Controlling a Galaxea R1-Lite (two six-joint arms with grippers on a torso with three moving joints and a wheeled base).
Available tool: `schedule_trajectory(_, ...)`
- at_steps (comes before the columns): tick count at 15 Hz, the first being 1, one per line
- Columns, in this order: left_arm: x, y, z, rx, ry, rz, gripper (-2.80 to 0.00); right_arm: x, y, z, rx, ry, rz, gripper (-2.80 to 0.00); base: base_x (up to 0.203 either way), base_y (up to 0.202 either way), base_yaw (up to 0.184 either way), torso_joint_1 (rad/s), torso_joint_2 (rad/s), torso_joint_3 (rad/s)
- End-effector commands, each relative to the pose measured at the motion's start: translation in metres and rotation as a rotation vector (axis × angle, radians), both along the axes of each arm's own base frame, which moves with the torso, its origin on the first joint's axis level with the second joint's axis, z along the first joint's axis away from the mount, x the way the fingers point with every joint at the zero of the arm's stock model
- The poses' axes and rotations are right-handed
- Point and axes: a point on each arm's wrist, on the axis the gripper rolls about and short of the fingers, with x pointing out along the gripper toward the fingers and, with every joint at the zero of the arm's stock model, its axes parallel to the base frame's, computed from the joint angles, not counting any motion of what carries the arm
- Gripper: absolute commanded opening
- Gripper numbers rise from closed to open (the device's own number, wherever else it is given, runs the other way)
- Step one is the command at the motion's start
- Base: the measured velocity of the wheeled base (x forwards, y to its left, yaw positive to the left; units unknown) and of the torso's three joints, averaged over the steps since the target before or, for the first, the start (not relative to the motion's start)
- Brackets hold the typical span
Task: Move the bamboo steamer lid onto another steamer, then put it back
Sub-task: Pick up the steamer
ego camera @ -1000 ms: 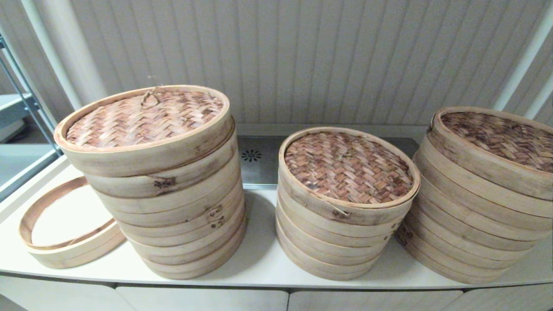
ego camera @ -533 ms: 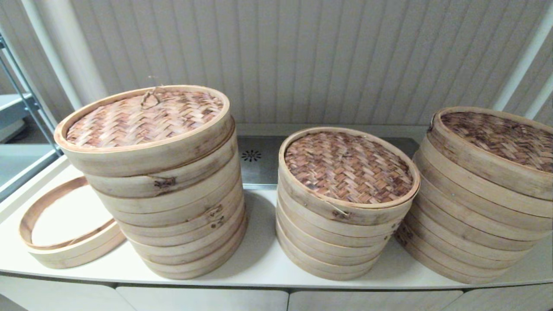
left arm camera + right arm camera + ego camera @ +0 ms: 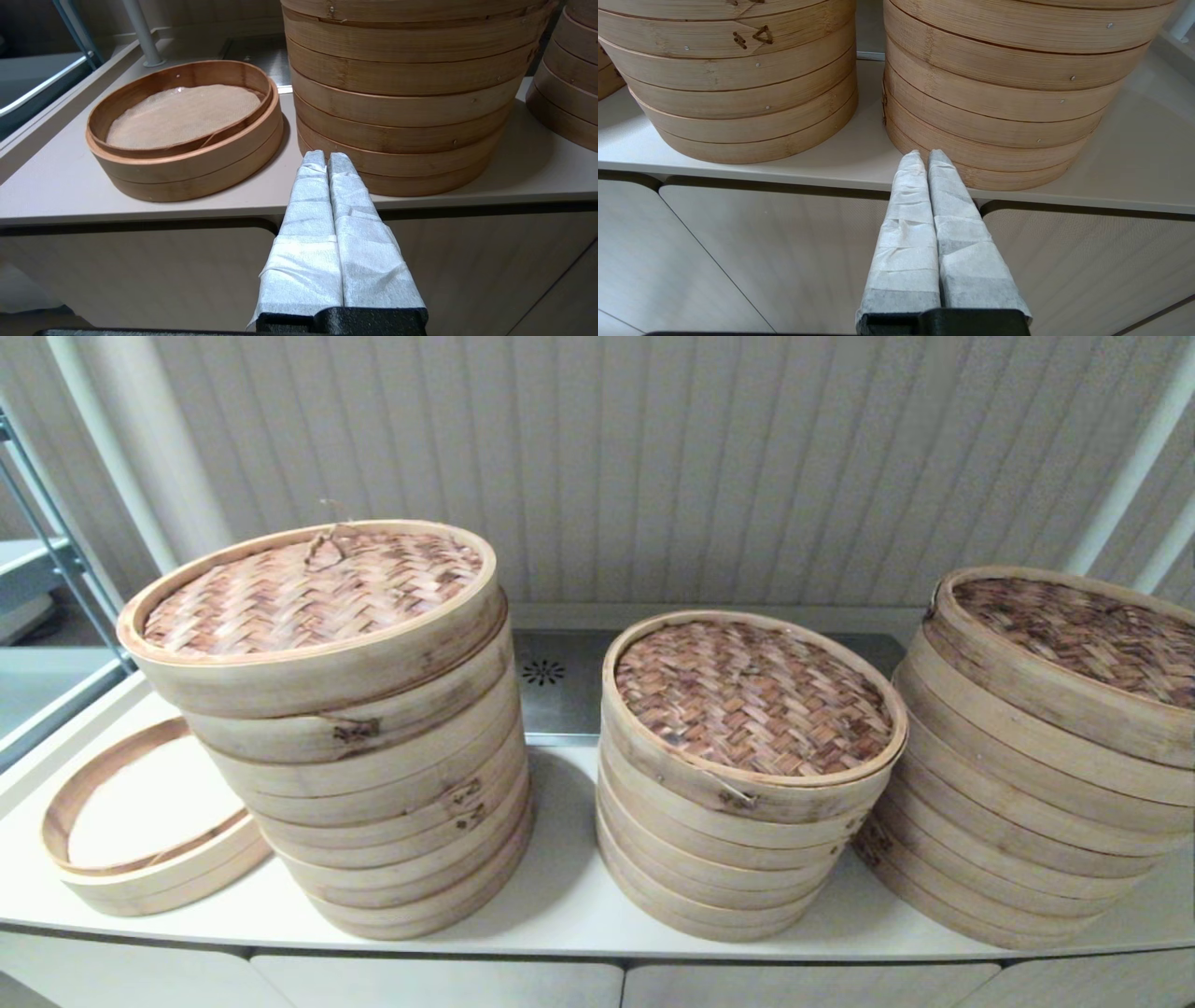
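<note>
The bamboo steamer lid [image 3: 308,590], pinkish-tan herringbone weave with a pale rim and a thin loop handle, sits on top of the tall left steamer stack [image 3: 392,803]. No arm shows in the head view. My left gripper [image 3: 327,157] is shut and empty, held low in front of the counter edge, pointing at the base of that stack [image 3: 406,107]. My right gripper [image 3: 927,155] is also shut and empty, low before the counter, facing the foot of the right stack [image 3: 999,93].
A middle stack [image 3: 738,840] carries a lid with a dark stitched rim joint, and the right stack [image 3: 1027,784] a darker brown lid. An open low steamer [image 3: 159,882] with a liner lies at the far left of the white counter [image 3: 560,896]. Cabinet fronts lie below.
</note>
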Motion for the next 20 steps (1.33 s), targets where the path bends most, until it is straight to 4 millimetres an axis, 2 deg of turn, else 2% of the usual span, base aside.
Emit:
schedule_trajectory(1, 0.003, 0.0, -0.01, -0.002, 0.031, 0.0, -2.8, 0.0, 0.0, 0.0, -0.001, -0.002, 0.001, -2.8, 0.0, 0.0, 0.0, 0.0, 0.0, 0.0)
schedule_trajectory(15, 0.003, 0.0, -0.009, 0.01, 0.035, 0.008, -2.8, 0.0, 0.0, 0.0, -0.001, -0.002, 0.001, -2.8, 0.0, 0.0, 0.0, 0.0, 0.0, 0.0)
schedule_trajectory(18, 0.001, 0.0, 0.002, 0.058, 0.012, 0.012, -2.8, 0.0, 0.0, 0.0, -0.001, -0.002, 0.001, -2.8, 0.0, 0.0, 0.0, 0.0, 0.0, 0.0)
schedule_trajectory(20, -0.003, 0.0, 0.025, 0.065, -0.037, 0.013, -2.8, 0.0, 0.0, 0.0, -0.001, -0.002, 0.001, -2.8, 0.0, 0.0, 0.0, 0.0, 0.0, 0.0)
